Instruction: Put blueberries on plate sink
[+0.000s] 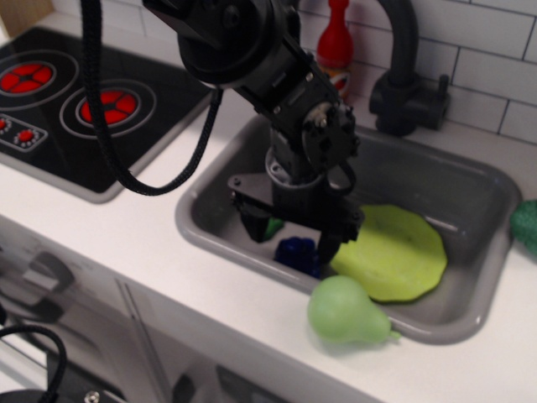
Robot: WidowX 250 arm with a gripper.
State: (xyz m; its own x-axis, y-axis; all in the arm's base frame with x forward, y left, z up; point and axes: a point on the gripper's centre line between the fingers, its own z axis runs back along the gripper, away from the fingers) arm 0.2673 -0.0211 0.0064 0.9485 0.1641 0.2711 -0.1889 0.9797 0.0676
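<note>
Here the tool [289, 239] hangs low in the sink [470, 189], its 2 fingers spread wide on either side of the blueberries [295, 251], not closed on them. The plate [398, 252] lies just right of the berries.

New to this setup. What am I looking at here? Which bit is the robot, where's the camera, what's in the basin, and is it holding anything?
There is one camera, fixed in front of a toy kitchen counter and looking down at it.

The big black jointed thing is the robot arm. Its claw is lowered into the grey sink, fingers open, one on each side of the blueberries, a small dark-blue cluster. Whether they touch it I cannot tell, and nothing is lifted.

Also in the sink is a lime-green plate; a bit of green toy beside the claw is mostly hidden.

A pale green pear sits on the sink's front rim. To the left is a black stovetop with red rings. Behind are a dark faucet and a red bottle.
</note>
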